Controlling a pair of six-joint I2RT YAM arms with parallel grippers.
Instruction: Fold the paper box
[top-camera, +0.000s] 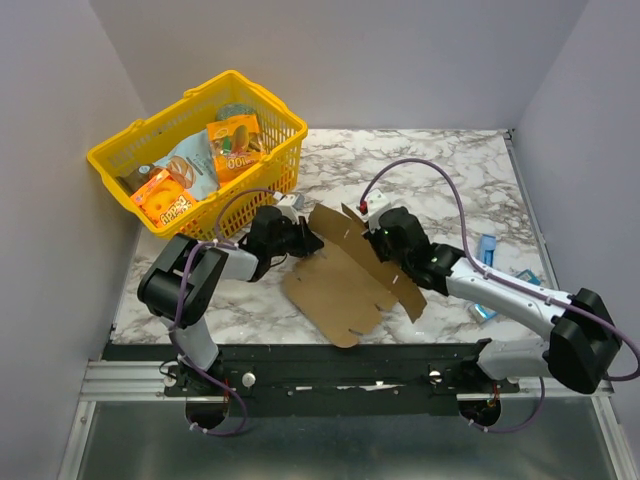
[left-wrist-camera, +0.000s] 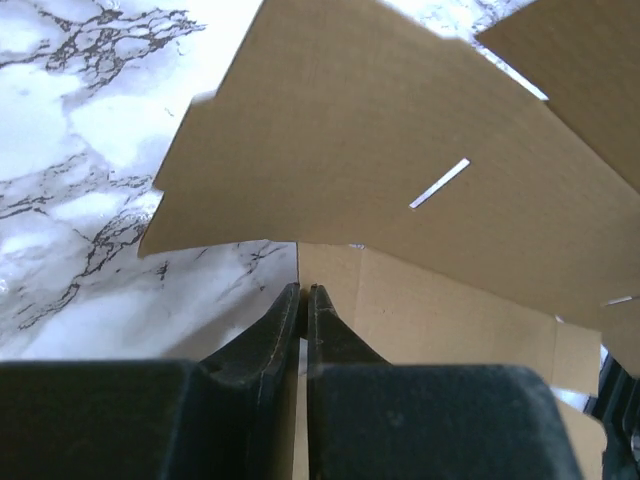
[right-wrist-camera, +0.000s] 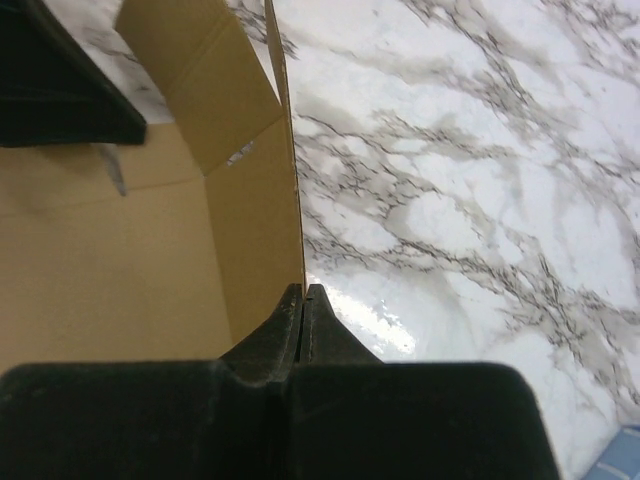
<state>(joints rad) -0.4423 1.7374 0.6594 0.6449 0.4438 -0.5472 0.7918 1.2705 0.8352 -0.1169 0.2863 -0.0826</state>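
Observation:
The paper box (top-camera: 340, 290) is a flat brown die-cut sheet on the marble table, with one panel lifted in the middle. My left gripper (top-camera: 311, 242) is at the sheet's far-left edge. In the left wrist view its jaws (left-wrist-camera: 303, 289) are pinched on the edge of the lower cardboard panel (left-wrist-camera: 430, 300), while a slotted panel (left-wrist-camera: 380, 140) rises above it. My right gripper (top-camera: 381, 249) holds the raised panel from the right. In the right wrist view it (right-wrist-camera: 303, 288) is shut on the thin upright edge of the cardboard (right-wrist-camera: 250, 230).
A yellow basket (top-camera: 120, 150) with printed snack packs stands at the back left, close behind the left arm. Small blue packets (top-camera: 487, 247) lie on the table to the right of the right arm. Grey walls enclose the table on three sides.

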